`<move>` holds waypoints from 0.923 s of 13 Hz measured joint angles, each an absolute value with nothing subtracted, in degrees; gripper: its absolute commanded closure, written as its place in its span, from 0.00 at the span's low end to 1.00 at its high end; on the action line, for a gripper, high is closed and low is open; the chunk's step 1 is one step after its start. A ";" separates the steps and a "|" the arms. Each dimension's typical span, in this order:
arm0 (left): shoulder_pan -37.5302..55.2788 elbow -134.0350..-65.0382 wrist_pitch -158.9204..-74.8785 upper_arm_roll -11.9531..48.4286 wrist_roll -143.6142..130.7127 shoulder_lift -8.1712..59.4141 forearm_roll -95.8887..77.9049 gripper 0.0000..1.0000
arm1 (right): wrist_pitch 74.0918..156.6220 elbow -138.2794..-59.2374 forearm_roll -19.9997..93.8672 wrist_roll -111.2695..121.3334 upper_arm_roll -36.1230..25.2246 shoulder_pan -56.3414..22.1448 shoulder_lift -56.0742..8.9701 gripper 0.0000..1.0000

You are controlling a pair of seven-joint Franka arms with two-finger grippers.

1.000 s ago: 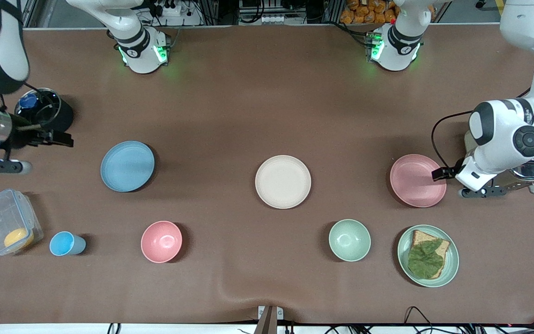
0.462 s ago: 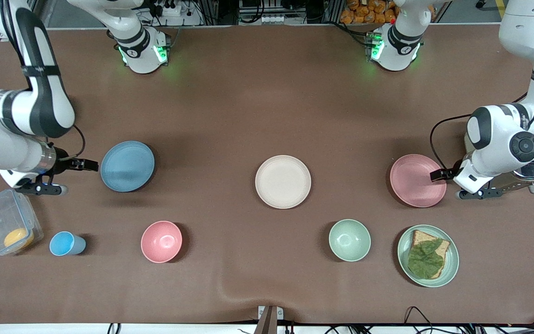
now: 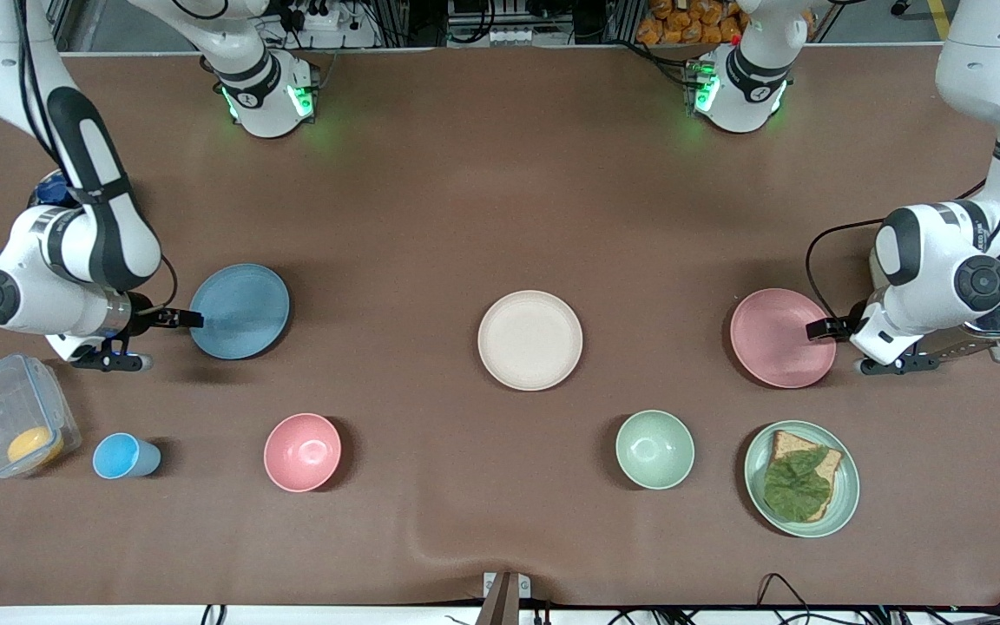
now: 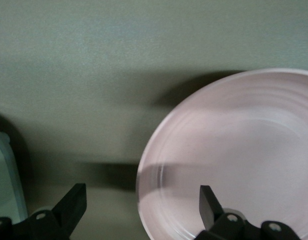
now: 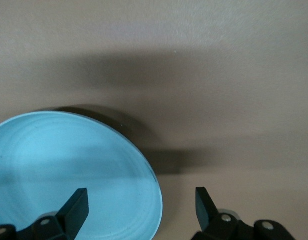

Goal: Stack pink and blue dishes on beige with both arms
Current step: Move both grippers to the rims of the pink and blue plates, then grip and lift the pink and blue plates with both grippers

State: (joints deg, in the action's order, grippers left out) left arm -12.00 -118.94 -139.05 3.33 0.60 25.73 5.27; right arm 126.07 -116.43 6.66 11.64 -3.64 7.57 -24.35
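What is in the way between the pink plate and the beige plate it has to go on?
Nothing visible. Bare table lies between the pink plate and the beige plate. The green bowl sits nearer the front camera, off that path. The left gripper is at the pink plate's rim, fingers open.

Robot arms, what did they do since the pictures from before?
The right gripper swung in from the table's edge to the blue plate's rim, fingers open astride it. The left gripper barely moved, open at the pink plate's rim. Neither plate is gripped or lifted yet. The beige plate and both other plates stayed put.
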 measured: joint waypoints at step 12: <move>-12.39 -118.32 -139.07 4.05 2.23 27.46 5.27 0.66 | 124.45 -115.55 10.50 17.22 -3.37 9.22 -28.98 1.00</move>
